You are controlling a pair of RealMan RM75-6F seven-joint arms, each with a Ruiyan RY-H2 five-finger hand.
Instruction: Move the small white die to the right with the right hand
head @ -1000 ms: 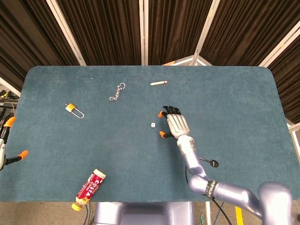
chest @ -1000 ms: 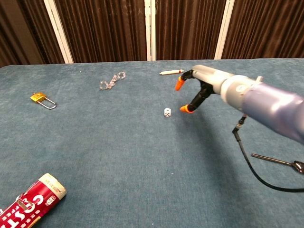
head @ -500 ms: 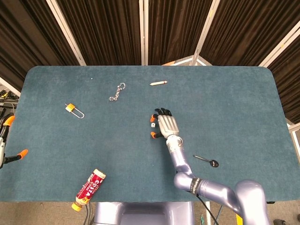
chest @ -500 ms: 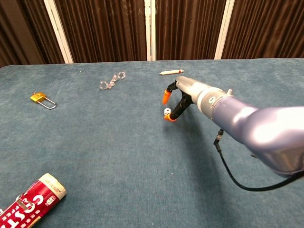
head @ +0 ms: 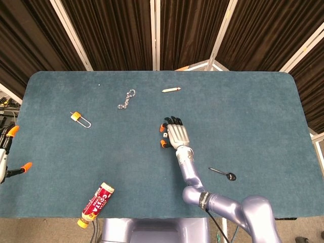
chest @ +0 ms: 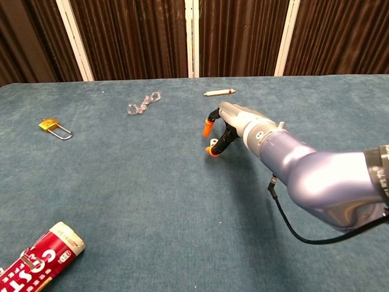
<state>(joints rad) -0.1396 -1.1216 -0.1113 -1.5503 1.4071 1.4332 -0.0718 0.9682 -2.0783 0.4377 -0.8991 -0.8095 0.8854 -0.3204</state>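
Observation:
The small white die [head: 165,135] lies on the blue table near the middle. In the chest view the die [chest: 213,143] shows as a white speck beside an orange fingertip. My right hand [head: 175,134] [chest: 234,121] sits just right of it, palm down. Its two orange-tipped fingers [head: 163,128] are spread apart, one on the far side of the die and one on the near side. I cannot see them pinching it. My left hand [head: 5,154] hangs at the far left table edge, fingers apart and holding nothing.
A metal chain [head: 126,99] and a white pen [head: 171,89] lie toward the back. A yellow padlock [head: 80,119] is at the left. A red bottle [head: 96,201] lies at the front left edge. A black spoon [head: 223,173] lies right of my forearm.
My right hand has slid left across the table, from a short way right of the die to straddling it with its orange fingertips. The die has not visibly moved.

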